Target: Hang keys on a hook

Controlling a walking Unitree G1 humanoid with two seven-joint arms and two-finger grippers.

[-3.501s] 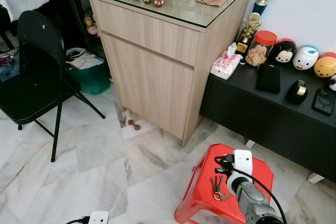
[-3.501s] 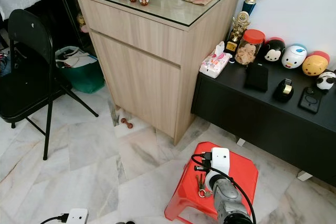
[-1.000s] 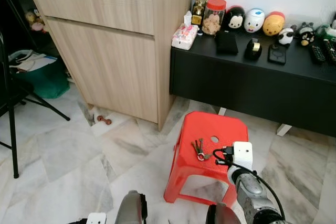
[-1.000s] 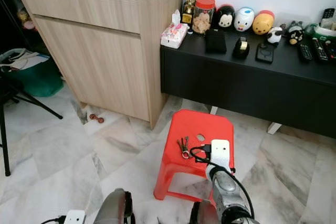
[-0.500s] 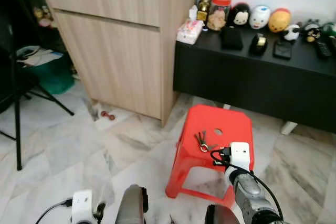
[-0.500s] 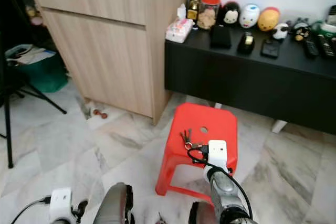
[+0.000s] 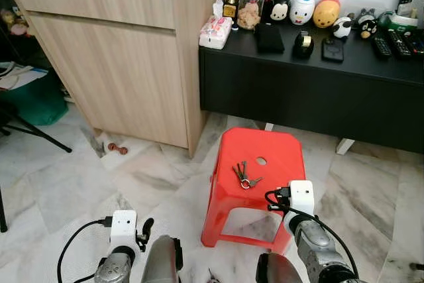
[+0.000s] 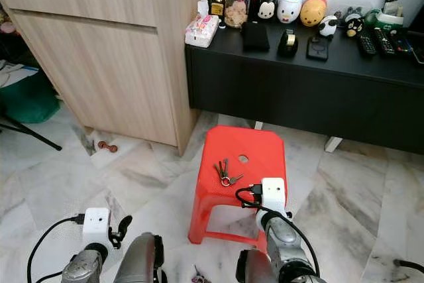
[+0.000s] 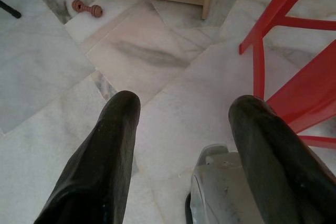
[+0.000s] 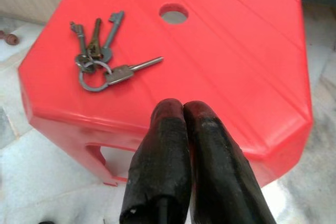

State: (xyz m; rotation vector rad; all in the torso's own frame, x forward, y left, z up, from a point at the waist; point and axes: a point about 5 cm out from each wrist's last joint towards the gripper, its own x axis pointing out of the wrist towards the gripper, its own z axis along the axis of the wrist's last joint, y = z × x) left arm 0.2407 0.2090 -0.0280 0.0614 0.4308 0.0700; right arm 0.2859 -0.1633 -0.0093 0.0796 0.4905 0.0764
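A bunch of keys on a ring lies flat on top of a red plastic stool, left of the stool's small round hole. In the right wrist view the keys lie a short way beyond and to one side of my right gripper, which is shut with nothing in it and hovers over the stool's near edge. My left gripper hangs low over the marble floor beside the stool's legs, open and empty.
A tall wooden cabinet stands at the left. A low black sideboard behind the stool carries a jar, toy figures and remotes. A small brown object lies on the floor by the cabinet. A green bin sits far left.
The camera has shifted, so the stool and sideboard sit more centred. My left wrist has come up into view at the lower left. The keys lie as before.
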